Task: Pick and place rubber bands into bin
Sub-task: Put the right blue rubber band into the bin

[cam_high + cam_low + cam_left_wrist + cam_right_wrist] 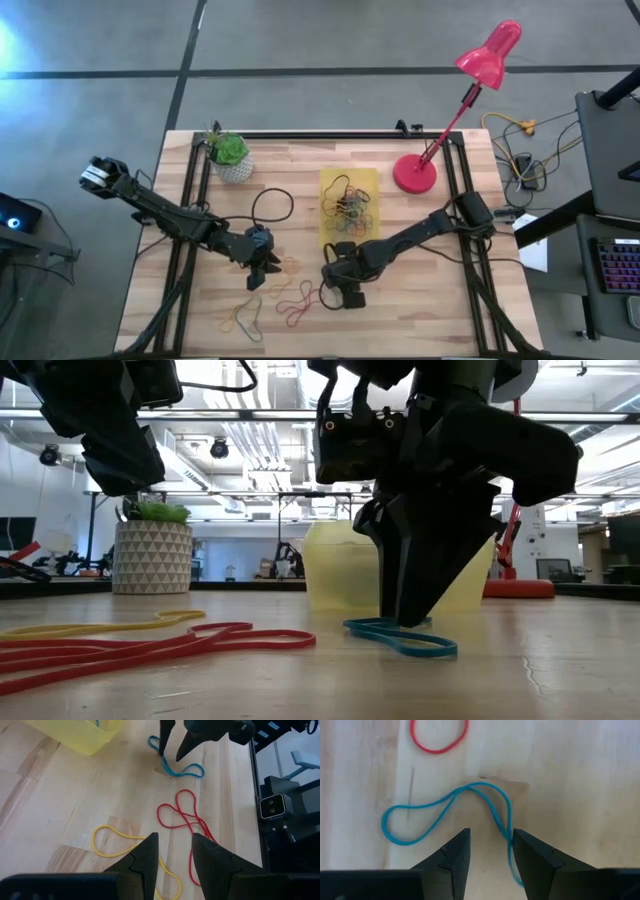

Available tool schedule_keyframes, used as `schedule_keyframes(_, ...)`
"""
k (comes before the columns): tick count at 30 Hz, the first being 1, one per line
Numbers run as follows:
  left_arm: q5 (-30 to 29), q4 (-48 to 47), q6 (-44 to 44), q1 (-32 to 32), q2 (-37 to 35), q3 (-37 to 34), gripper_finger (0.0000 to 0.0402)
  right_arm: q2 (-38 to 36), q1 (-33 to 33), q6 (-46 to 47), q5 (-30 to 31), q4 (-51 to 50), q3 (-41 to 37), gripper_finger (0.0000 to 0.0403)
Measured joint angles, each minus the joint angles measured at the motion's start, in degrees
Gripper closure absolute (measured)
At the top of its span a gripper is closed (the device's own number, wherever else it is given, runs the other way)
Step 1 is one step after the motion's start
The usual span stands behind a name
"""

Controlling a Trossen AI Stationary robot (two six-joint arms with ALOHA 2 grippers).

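blue rubber band (445,810), between right end effector (490,851) fingers

Wooden table (420,300) with rubber bands (296,302), bin (328,181)

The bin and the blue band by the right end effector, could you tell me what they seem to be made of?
The bin looks like thin translucent yellow plastic; light glows through its walls. The blue band looks like matte rubber, lying limp in a loose twisted loop on the table.
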Motion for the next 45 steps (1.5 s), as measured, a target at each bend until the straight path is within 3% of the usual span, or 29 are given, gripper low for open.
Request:
schedule_keyframes(10, -0.1, 0.0, -0.1, 0.0, 0.0, 0.0, 0.03, 0.0, -0.1, 0.1, 2.1, -7.5, 3.5, 0.0266)
schedule_keyframes(18, -0.2, 0.0, -0.1, 0.0, 0.0, 0.0, 0.03, -3.0, -0.1, 5.9, 11.3, -11.2, 5.8, 0.0266)
schedule_keyframes(22, -0.2, 0.0, 0.0, 0.0, 0.0, 0.0, 0.03, -3.0, 0.6, 12.9, 11.4, -12.8, 6.6, 0.0266)
schedule_keyframes(30, -0.2, -0.2, 0.0, 0.0, 0.0, -0.2, 0.03, -3.0, 3.9, 35.6, 11.4, -13.5, 6.7, 0.0279)
schedule_keyframes(38, -0.2, -0.1, 1.5, 0.0, 0.0, -1.2, 0.03, -3.0, 5.1, 48.3, 13.5, -9.5, 5.3, 0.028)
schedule_keyframes(45, -0.1, 0.1, 1.1, 0.0, 0.0, -3.3, 0.03, -3.0, 5.1, 55.3, 10.1, -3.4, 2.6, 0.0251)
